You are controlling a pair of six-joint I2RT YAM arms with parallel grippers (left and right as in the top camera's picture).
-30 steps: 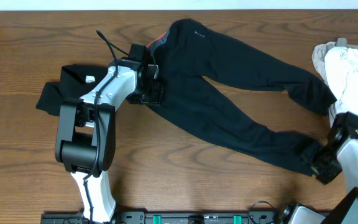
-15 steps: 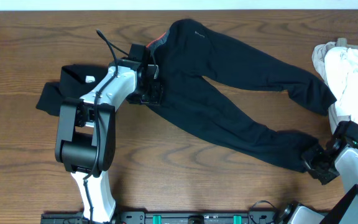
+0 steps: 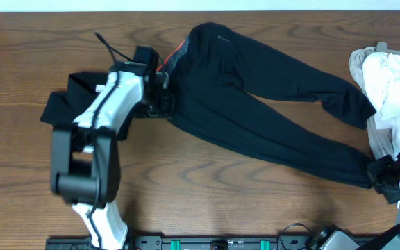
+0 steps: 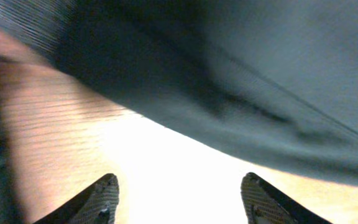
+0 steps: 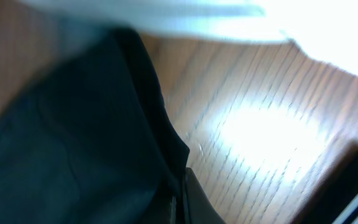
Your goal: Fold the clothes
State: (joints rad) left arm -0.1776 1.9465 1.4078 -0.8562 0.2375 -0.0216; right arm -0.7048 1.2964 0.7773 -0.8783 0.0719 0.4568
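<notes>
We find the overhead view evenly lit and crisp, save for the left arm, smeared by motion. Both wrist views are soft and out of focus, with white glare burning out the table beside the dim trousers.

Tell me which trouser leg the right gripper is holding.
The near leg, the one closer to the robot's bases: its cuff ends in the shut right gripper. The far leg ends free beside the white garments.
</notes>
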